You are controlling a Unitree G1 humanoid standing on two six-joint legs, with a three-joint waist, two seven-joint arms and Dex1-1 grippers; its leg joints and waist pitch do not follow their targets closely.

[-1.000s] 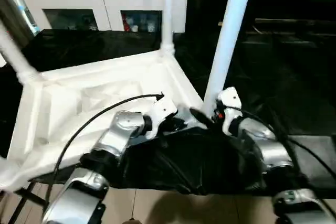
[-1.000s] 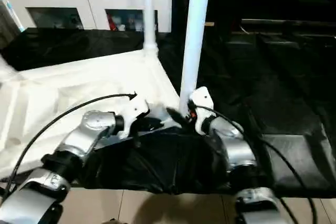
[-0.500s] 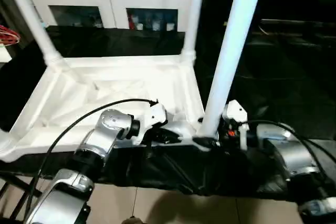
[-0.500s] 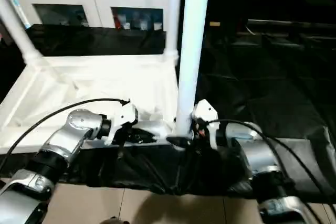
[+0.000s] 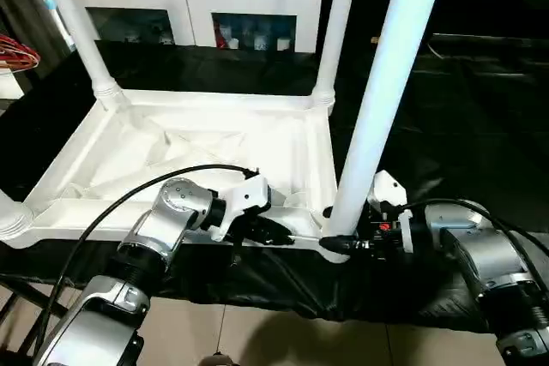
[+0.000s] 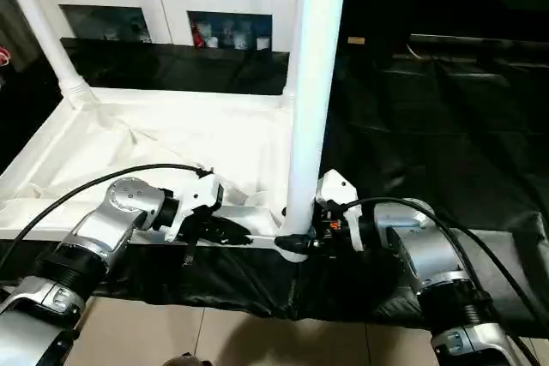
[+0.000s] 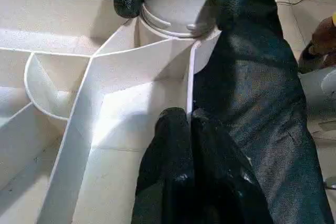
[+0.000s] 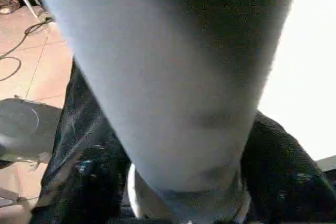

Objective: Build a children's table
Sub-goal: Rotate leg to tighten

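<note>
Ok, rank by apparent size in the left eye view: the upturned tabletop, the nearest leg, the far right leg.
1. The tabletop, the widest thing there.
2. The nearest leg, thick and tall, though closeness to the camera inflates it.
3. The far right leg, which looks thinner; the two legs may really match.

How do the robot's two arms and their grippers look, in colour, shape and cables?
Both forearms are silver, rounded metal segments with black joint rings. Each wrist carries a white housing; a thin black cable loops along each arm. The left gripper and right gripper have black fingers. A small red mark shows at the right wrist.
</note>
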